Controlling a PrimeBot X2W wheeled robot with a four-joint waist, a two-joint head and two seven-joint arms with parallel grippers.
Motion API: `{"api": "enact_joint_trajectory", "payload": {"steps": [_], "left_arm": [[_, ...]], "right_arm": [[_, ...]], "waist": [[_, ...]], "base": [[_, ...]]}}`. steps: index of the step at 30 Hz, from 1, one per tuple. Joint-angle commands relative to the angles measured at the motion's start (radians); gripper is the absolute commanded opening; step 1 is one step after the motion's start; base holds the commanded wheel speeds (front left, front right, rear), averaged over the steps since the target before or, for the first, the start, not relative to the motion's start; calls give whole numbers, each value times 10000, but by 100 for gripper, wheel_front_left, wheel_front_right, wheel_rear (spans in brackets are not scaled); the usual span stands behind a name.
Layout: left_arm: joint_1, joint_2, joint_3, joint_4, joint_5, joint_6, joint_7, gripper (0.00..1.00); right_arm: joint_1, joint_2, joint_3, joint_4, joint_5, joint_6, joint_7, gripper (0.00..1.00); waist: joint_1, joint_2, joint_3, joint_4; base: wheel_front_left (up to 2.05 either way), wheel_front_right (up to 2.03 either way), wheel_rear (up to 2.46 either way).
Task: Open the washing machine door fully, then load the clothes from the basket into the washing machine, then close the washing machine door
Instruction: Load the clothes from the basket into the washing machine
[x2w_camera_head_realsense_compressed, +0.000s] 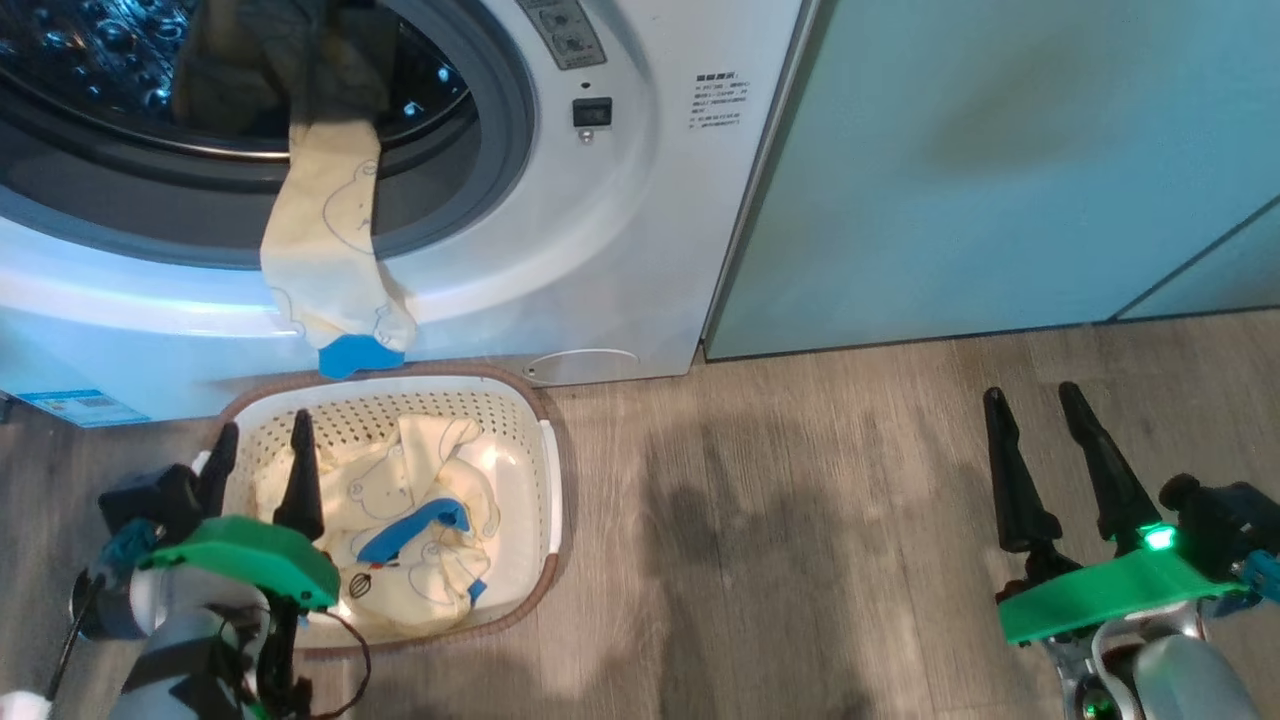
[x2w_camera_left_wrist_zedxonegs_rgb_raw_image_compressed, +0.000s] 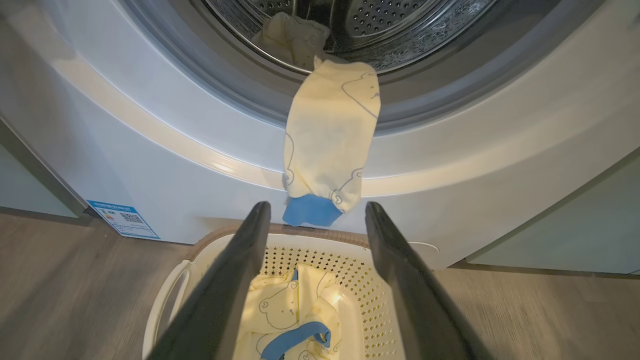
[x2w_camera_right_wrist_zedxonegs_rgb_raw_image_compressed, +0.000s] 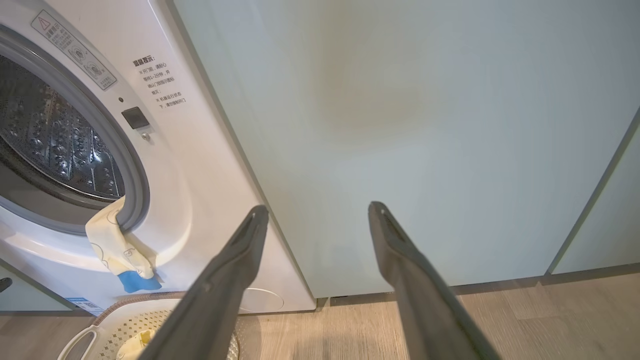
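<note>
Left gripper (x2w_camera_head_realsense_compressed: 265, 425) low at the left of the head view, its two dark fingers spread wide and holding nothing, tips over the far left part of the basket (x2w_camera_head_realsense_compressed: 420, 405). Basket white and perforated with a brown rim, set on the wooden floor (x2w_camera_head_realsense_compressed: 780, 500) close against the foot of the washing machine (x2w_camera_head_realsense_compressed: 620, 250). Inside it, a heap of clothes (x2w_camera_head_realsense_compressed: 420, 520), pale yellow with outlined bears and a blue band, lying toward the middle and right. Above the basket, one garment (x2w_camera_head_realsense_compressed: 330, 250) of the same cloth draped over the grey rubber ring of the round opening. Upper end inside, lower end with its blue cuff hanging down the white front to just above the basket's far rim. Deeper in, by the left wrist view, another pale piece (x2w_camera_left_wrist_zedxonegs_rgb_raw_image_compressed: 292, 37) lying in the perforated steel drum (x2w_camera_left_wrist_zedxonegs_rgb_raw_image_compressed: 400, 20). Small blue label (x2w_camera_head_realsense_compressed: 70, 405) at the machine's lower left corner. Right gripper (x2w_camera_head_realsense_compressed: 1031, 392) well apart at the lower right, likewise wide open and empty, above the floor, fingers pointing toward the pale green cabinet (x2w_camera_head_realsense_compressed: 1000, 150) beside the machine.
</note>
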Motion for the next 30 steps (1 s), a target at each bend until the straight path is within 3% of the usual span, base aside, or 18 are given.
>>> {"api": "enact_joint_trajectory", "payload": {"steps": [1,15,30], "left_arm": [[-463,220,310,-51,114,-68,-58,100],[-2653,439,-179,2037,138,-150,297,100],[-5360,1907,-90,5013,-78,-404,189,100]], "right_arm": [[-201,-86,248,-323,57,2,-67,100],[-595,-9,336,-392,97,2,-67,100],[-1113,64,289,-585,73,2,-67,100]], "waist": [[1,-1,114,-56],[1,-1,1050,-552],[1,-1,2472,-951]], "base": [[0,0,0],[0,0,0],[0,0,0]]}}
